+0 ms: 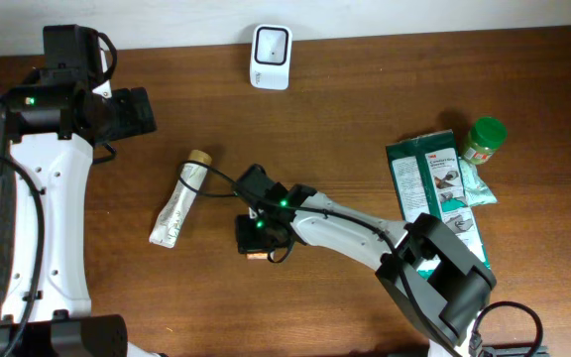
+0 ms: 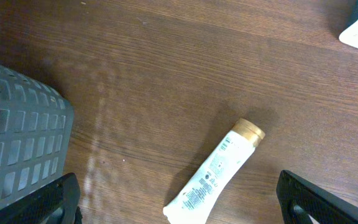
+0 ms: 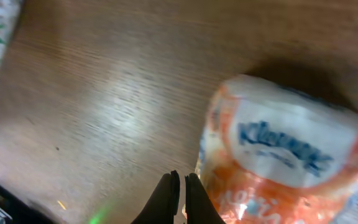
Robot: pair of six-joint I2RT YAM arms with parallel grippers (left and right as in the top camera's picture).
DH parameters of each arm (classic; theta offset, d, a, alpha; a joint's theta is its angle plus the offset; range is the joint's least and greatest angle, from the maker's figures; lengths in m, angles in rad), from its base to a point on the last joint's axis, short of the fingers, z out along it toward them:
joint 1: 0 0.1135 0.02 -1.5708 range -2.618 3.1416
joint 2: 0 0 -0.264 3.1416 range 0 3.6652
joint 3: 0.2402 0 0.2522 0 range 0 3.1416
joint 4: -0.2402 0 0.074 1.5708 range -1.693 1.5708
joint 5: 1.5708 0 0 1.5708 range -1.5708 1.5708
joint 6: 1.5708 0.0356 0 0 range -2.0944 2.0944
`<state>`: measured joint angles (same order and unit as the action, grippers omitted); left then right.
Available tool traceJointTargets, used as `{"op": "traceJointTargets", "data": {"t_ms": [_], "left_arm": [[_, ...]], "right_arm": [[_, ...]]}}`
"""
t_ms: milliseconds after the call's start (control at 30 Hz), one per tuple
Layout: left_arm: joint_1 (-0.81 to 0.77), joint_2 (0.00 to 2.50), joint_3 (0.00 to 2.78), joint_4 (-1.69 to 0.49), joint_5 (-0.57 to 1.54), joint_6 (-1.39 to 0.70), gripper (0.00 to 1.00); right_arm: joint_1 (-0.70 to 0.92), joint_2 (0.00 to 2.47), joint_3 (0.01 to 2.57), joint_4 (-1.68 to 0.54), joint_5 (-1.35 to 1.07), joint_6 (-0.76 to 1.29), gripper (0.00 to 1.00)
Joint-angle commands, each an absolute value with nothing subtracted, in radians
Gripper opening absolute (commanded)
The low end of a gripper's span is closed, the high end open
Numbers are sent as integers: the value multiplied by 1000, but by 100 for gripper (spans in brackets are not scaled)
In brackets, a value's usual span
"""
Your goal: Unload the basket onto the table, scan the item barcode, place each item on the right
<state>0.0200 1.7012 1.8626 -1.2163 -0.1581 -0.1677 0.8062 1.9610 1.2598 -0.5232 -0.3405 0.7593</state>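
Right wrist view: the right gripper (image 3: 183,180) has its fingers pressed together, lying against one edge of an orange-and-white Kleenex pack (image 3: 284,155) on the wooden table (image 3: 104,93). Nothing shows between them, so I cannot tell whether a fold of wrapper is caught. The pack sits just right of the gold-capped tube (image 1: 181,198), slightly nearer the robot. It should be light, soft and squashy, with slick film. I would pinch across its body, not the loose film, leaving the barcode face clear. The left gripper (image 2: 178,193), spread wide and empty, hangs beyond the tube to its left. Farthest, well beyond the tube, stands the white scanner (image 1: 270,57).
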Motion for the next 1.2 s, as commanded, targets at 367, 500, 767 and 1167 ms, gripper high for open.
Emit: {"op": "traceJointTargets", "data": {"t_ms": [367,500,767,1167], "left_arm": [[23,1702,1863,-1217,-165,-163,99],[23,1702,1863,-1217,-165,-163,99],[23,1702,1863,-1217,-165,-163,99],[23,1702,1863,-1217,-165,-163,99]], "right_arm": [[552,1972,1333,-655,-440,344,10],[467,1969,1402,-717,-513,310,17],[456,1910,1454,-1018,-417,433,49],[609,1921,1311,-882,-342,597,38]]}}
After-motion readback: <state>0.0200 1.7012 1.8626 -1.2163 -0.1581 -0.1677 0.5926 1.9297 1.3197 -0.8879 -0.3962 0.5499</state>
